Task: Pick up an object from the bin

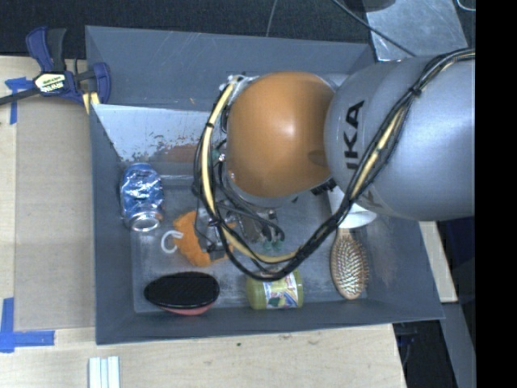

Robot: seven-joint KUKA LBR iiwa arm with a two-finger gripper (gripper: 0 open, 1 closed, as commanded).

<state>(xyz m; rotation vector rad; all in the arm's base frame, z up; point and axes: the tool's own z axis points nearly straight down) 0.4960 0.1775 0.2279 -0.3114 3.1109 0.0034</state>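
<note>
- We see the pincer (242, 229) at frame centre, just beside the orange lump (192, 247) left of centre; wide or narrow, we cannot tell.
- Risk: an off-centre close shoves the lump toward the black brush (182, 291), or nips the green jar (275, 291).

Crumpled blue can (141, 194): lying at the left.
Black oval brush (182, 291): resting at the front left.
Green-labelled jar (275, 291): lying sideways at the front.
Wooden hairbrush (350, 267): lying bristles-up, right.
</note>
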